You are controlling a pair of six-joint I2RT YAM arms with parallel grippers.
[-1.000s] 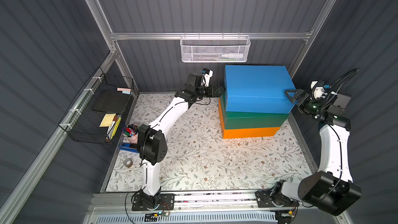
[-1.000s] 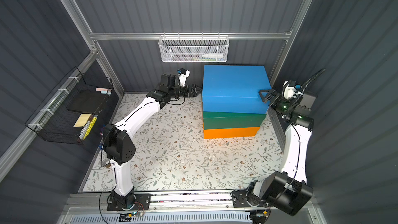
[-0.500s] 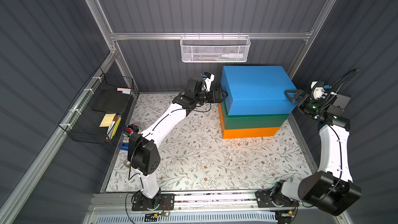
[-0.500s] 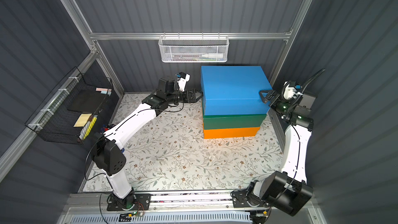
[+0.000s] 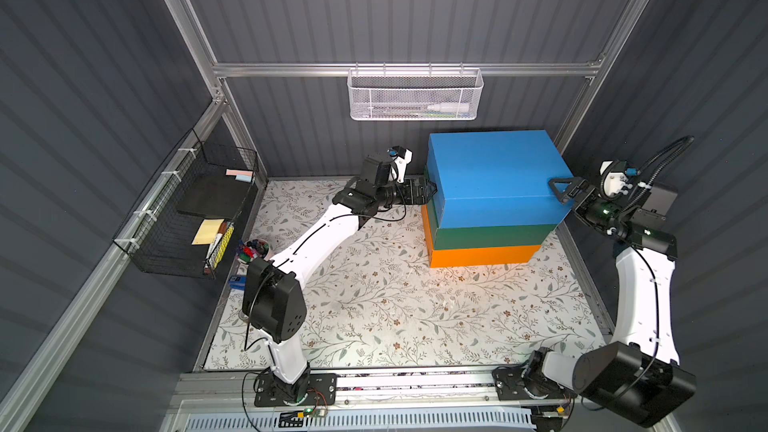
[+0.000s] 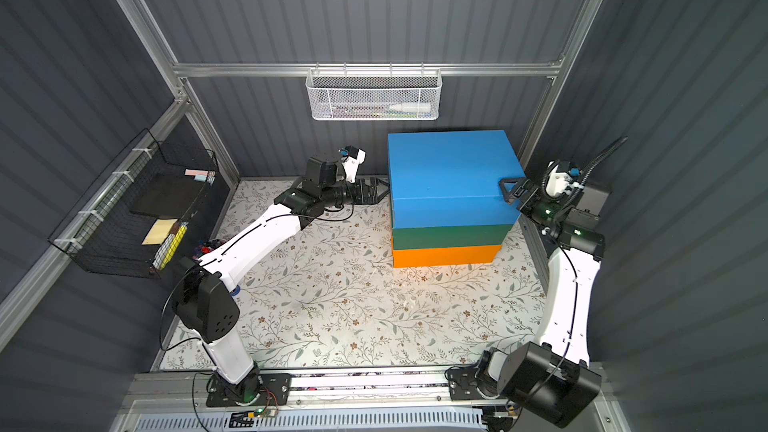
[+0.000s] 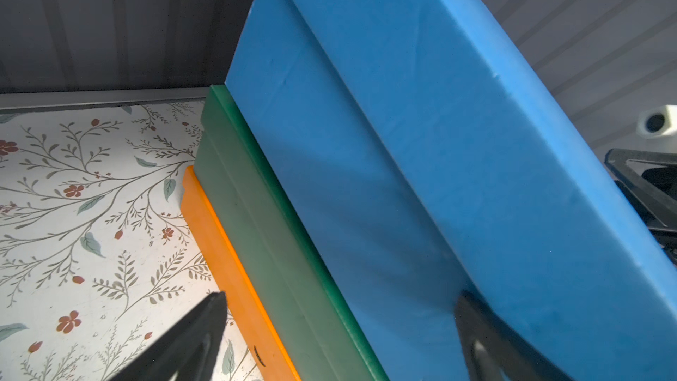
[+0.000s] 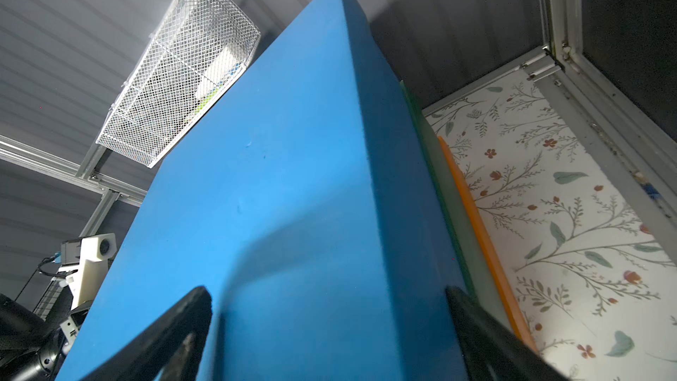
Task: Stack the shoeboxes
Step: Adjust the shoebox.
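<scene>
Three shoeboxes stand stacked at the back right: the orange box (image 5: 482,255) at the bottom, the dark green box (image 5: 490,236) on it, the blue box (image 5: 494,168) on top. My left gripper (image 5: 428,192) is open at the stack's left end, level with the blue box (image 7: 403,141); one finger lies by its lid edge, the other hangs over the mat. My right gripper (image 5: 567,197) is open at the blue box's (image 8: 274,196) right end near the front corner, its jaws straddling the top edge. Neither gripper is closed on anything.
The stack stands close to the right wall frame (image 5: 582,126) and the back wall. A white mesh basket (image 5: 415,95) hangs above it. A black wire basket (image 5: 195,218) hangs on the left wall, with a cup of markers (image 5: 251,249) below. The floral mat (image 5: 395,305) spreads in front.
The blue box has shifted slightly left and settled on the green box. My left arm has moved level, its gripper sliding a little forward along the box's left end. The right arm has barely moved.
</scene>
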